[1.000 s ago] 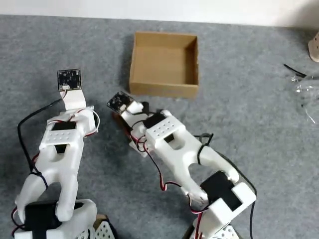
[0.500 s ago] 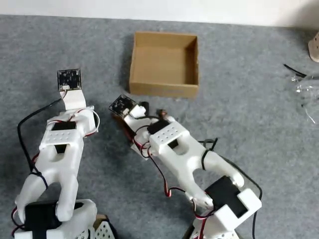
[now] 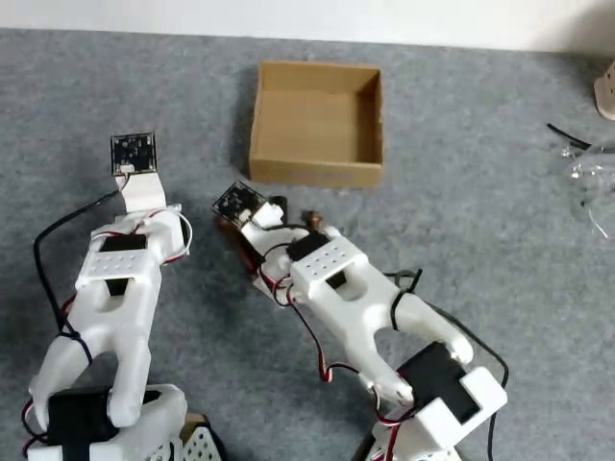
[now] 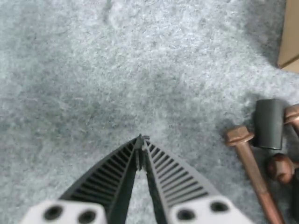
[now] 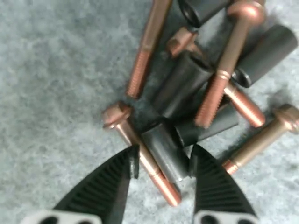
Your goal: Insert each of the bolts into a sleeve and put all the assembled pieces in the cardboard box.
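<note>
— Two arms; starting at the left, what is that one doing?
— The left gripper point(image 4: 141, 140) is pressed together with nothing in it, hanging over the grey surface point(image 4: 70, 70). The pile lies off to its side, well apart from the tips.
— And the other?
— The right gripper point(image 5: 163, 156) is spread and low over the pile point(image 5: 201, 70) of bolts and sleeves, just in front of the cardboard box point(image 3: 315, 173). It is plainly the nearer arm. A dark sleeve point(image 5: 163, 140) lies between the jaws, and a copper bolt point(image 5: 127, 130) touches it on one side. The bolt's shank also runs inside the opening.
— Which way does the sleeve lie?
— Its long axis points roughly away from the wrist, a little slanted, so the jaws would close across its width. I judge the bolt may get pinched along with it.
— Anything in the box?
— No piece lies in it, and nothing looks assembled yet.
— Further right?
— More felt-like surface, then some clear plastic point(image 3: 588, 173) and a black wire point(image 3: 565, 137) near the edge. A pale strip runs beyond the far side.
</note>
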`<move>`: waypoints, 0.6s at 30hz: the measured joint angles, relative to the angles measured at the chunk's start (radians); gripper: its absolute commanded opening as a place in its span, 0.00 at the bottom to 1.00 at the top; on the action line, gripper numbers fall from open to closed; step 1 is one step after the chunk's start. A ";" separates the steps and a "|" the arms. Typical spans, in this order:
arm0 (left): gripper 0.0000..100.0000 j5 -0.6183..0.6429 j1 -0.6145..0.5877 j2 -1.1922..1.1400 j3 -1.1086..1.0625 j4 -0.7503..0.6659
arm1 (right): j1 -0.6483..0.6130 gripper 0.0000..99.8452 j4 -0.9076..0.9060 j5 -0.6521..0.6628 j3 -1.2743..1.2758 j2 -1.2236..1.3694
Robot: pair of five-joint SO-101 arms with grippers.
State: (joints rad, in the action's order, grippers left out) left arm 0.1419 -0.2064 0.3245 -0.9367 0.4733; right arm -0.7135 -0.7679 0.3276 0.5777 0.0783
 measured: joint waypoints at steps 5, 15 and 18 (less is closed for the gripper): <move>0.01 0.000 0.000 0.000 0.000 0.000 | 0.020 0.15 0.011 0.002 0.008 0.000; 0.01 0.000 0.000 0.000 0.000 0.000 | 0.041 0.15 -0.002 -0.002 -0.020 0.054; 0.01 0.000 0.000 0.000 0.000 0.000 | 0.041 0.15 -0.041 -0.025 -0.072 0.086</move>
State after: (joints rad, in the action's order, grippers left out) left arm 0.1419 -0.2064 0.3245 -0.9367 0.4733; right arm -0.6720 -0.8094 0.3030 0.5056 0.1642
